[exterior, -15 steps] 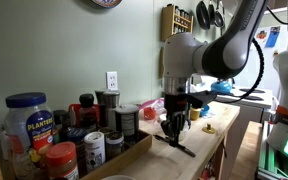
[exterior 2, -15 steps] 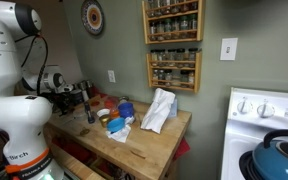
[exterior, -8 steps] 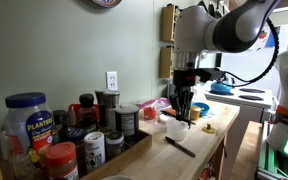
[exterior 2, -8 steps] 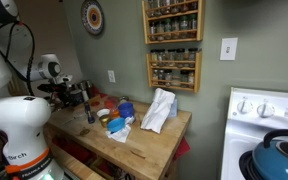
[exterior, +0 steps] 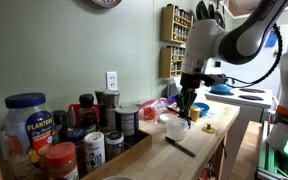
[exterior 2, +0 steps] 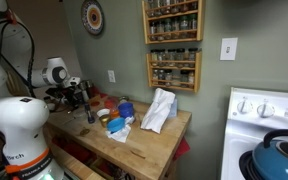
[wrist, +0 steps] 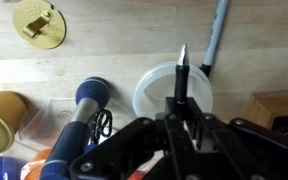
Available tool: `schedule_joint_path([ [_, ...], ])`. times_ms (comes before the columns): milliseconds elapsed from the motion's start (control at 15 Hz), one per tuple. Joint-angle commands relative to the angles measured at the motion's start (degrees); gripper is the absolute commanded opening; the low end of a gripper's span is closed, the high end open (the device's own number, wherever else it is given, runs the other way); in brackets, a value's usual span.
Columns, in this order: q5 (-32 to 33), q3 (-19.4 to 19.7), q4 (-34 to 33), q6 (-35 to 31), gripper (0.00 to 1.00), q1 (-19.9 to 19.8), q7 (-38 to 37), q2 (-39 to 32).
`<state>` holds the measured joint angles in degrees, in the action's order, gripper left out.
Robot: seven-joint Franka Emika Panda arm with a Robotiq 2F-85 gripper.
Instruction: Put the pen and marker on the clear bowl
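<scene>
Gripper (wrist: 182, 128): is clamping the pen (wrist: 181, 75) between its closed fingers, hanging above the wooden counter (wrist: 114, 50).
Pen: is sticking out ahead of the fingertips, its pointed tip reaching the far rim of the clear bowl (wrist: 151, 95) in the wrist view.
Clear bowl: is sitting on the counter directly below the fingertips; whether the pen is touching it cannot be told.
Marker (wrist: 213, 38): is lying on the counter ahead of the gripper, past the bowl, its dark end just beside the rim.
Blue object (wrist: 88, 100): is lying beside the bowl, left of the gripper in the wrist view.
</scene>
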<state>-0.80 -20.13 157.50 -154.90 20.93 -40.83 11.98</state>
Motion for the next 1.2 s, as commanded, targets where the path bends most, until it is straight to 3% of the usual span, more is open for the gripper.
schedule_joint_path([
  [0,-0.7,-0.6,0.0,-2.6,0.03,-1.9,3.3,-1.8],
  [667,-3.0,-0.4,-0.1,-2.2,0.03,-2.1,9.0,-4.9],
  [733,-3.2,-0.4,-0.1,-2.0,0.38,-2.1,9.0,-4.9],
  [867,-2.9,-0.5,-0.1,-2.0,0.46,-2.1,8.2,-4.2],
  [1133,-5.5,-1.5,-0.2,0.0,0.77,-0.3,8.0,-0.9],
])
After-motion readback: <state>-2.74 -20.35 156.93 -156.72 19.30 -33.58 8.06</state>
